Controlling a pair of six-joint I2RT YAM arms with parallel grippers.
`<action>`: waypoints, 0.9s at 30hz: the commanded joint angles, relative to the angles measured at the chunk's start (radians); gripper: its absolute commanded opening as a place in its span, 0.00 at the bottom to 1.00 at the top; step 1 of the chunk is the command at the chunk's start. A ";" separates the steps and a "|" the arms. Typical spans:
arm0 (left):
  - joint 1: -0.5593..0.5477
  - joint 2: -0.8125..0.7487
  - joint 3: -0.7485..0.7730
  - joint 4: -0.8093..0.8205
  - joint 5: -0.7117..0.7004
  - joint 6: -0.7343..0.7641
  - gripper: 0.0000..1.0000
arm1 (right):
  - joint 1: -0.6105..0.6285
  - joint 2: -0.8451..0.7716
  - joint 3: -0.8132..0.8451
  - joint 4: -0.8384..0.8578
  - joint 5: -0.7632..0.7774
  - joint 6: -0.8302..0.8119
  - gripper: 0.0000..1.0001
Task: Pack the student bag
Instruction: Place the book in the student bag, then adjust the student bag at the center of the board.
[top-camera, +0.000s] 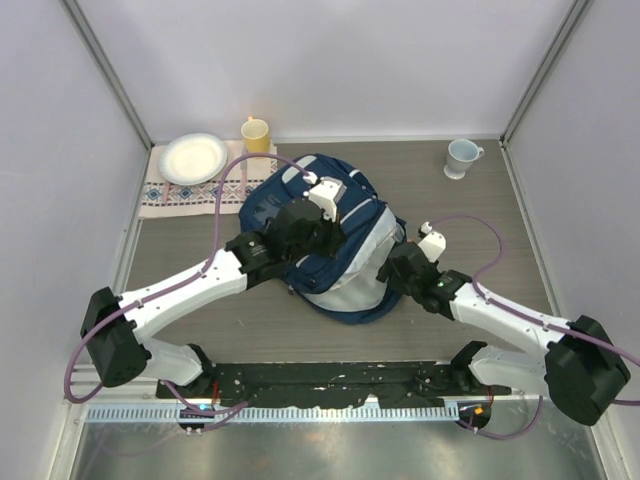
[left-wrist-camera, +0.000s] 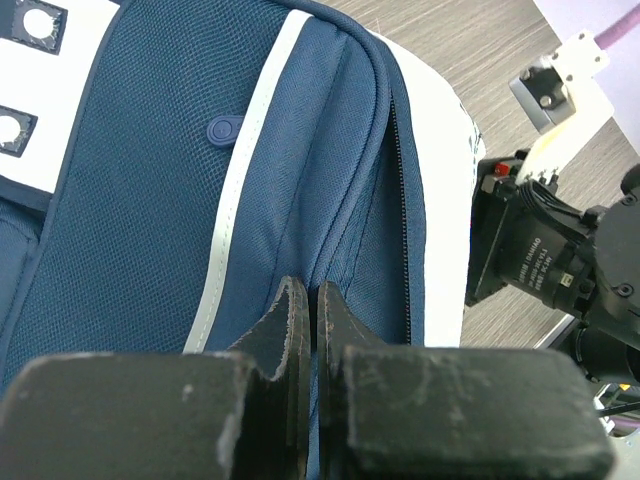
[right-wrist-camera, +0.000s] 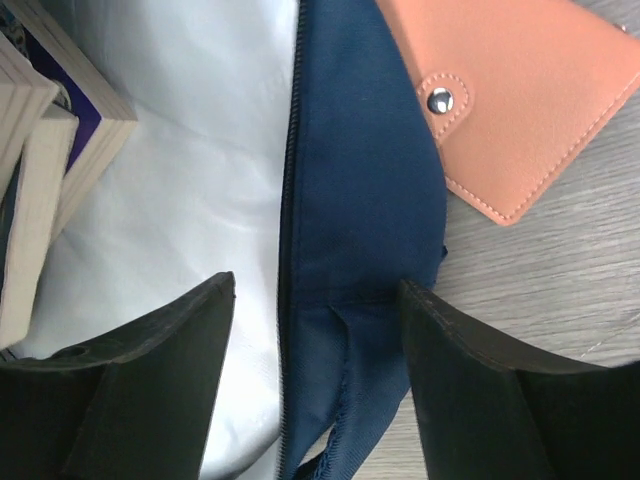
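The student bag (top-camera: 352, 270) lies in the middle of the table, navy with white stripes (left-wrist-camera: 150, 200). My left gripper (top-camera: 318, 236) rests on top of it, and the left wrist view shows the gripper (left-wrist-camera: 315, 300) shut on a raised fold of blue fabric beside the zipper. My right gripper (top-camera: 392, 262) is at the bag's right edge. In the right wrist view it (right-wrist-camera: 318, 300) stands open, straddling the navy zipper edge (right-wrist-camera: 350, 180) without touching it. The white lining (right-wrist-camera: 200, 180) and books (right-wrist-camera: 40, 150) show inside the bag. An orange snap wallet (right-wrist-camera: 510, 90) lies on the table just outside.
At the back left a white plate (top-camera: 194, 157) sits on a patterned cloth (top-camera: 165, 195), with a yellow cup (top-camera: 256, 133) beside it. A pale mug (top-camera: 461, 157) stands at the back right. Walls close in the table on three sides.
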 joint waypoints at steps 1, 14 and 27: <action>0.006 -0.067 0.006 0.084 -0.011 -0.030 0.00 | 0.003 0.060 0.114 -0.077 0.084 -0.043 0.65; 0.006 -0.067 -0.011 0.078 -0.008 -0.038 0.00 | 0.002 -0.043 0.076 -0.165 0.141 -0.065 0.01; 0.006 0.105 -0.013 0.054 0.059 -0.029 0.00 | 0.002 -0.218 0.057 -0.191 0.170 -0.071 0.01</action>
